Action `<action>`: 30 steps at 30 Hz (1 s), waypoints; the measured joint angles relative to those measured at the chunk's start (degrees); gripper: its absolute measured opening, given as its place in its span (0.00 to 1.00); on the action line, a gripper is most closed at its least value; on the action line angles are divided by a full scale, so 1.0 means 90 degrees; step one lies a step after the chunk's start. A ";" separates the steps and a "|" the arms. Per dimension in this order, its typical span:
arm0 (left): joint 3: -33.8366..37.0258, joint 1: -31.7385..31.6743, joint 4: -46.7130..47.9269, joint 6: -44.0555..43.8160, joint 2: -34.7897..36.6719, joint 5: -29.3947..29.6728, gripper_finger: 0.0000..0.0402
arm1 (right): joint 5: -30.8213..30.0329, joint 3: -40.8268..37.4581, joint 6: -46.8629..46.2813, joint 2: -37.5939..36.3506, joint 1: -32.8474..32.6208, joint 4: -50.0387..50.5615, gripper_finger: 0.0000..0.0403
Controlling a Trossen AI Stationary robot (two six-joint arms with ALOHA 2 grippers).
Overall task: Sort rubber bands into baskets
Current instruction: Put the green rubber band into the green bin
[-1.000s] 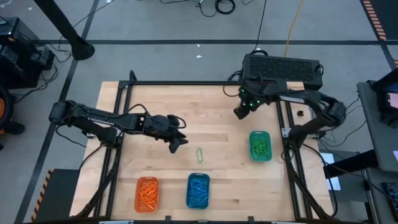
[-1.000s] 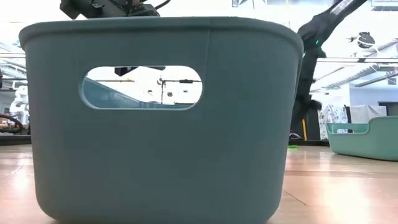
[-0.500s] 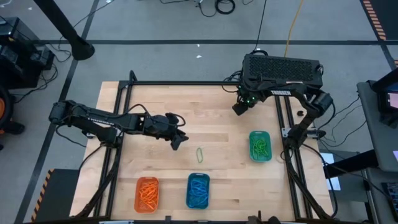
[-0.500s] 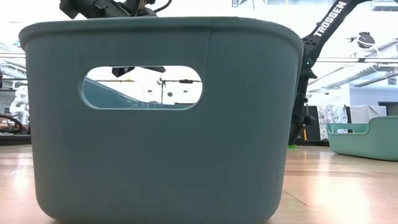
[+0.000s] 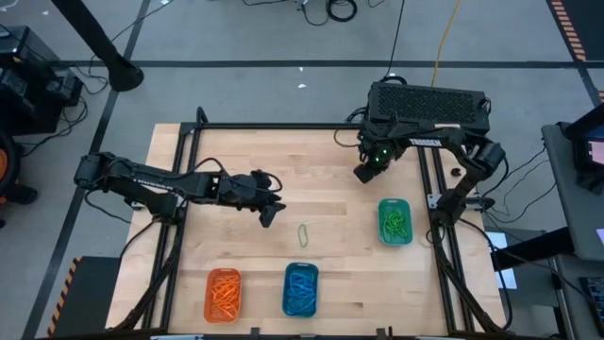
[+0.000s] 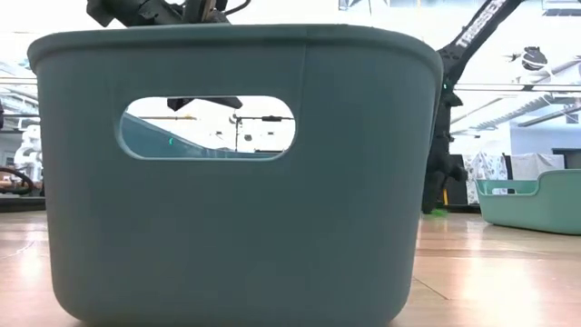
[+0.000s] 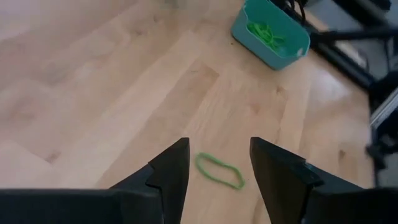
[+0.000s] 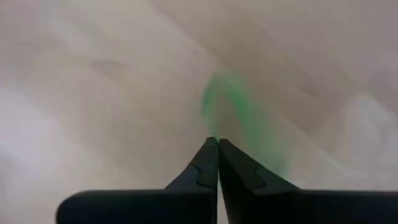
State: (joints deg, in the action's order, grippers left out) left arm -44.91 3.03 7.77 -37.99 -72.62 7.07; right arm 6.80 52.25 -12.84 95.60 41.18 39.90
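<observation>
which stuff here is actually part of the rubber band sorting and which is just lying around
Part of the job: orange basket, blue basket, teal basket, loose green rubber band, the band in the right gripper.

Lying about: black box, cables.

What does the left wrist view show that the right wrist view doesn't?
Only the left wrist view: the open left claw above a loose green band on the table, plus the teal basket holding green bands. Only the right wrist view: the right claw shut on a blurred green band. Both: bare wooden tabletop.
</observation>
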 joint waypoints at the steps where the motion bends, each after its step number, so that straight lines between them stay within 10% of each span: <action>1: 0.0000 0.0000 0.0004 0.0252 0.0000 0.0002 0.44 | 0.0029 0.0089 -0.0030 -0.0107 -0.0081 0.0082 0.00; 30: -0.0005 0.0000 0.0546 0.4322 -0.0009 0.0002 0.44 | -0.0937 0.0100 -0.5425 -0.2646 -0.4949 0.2770 0.00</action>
State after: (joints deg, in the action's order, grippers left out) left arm -44.95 3.03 12.69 0.91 -72.70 7.09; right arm -1.63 53.15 -61.67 71.79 -3.36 64.83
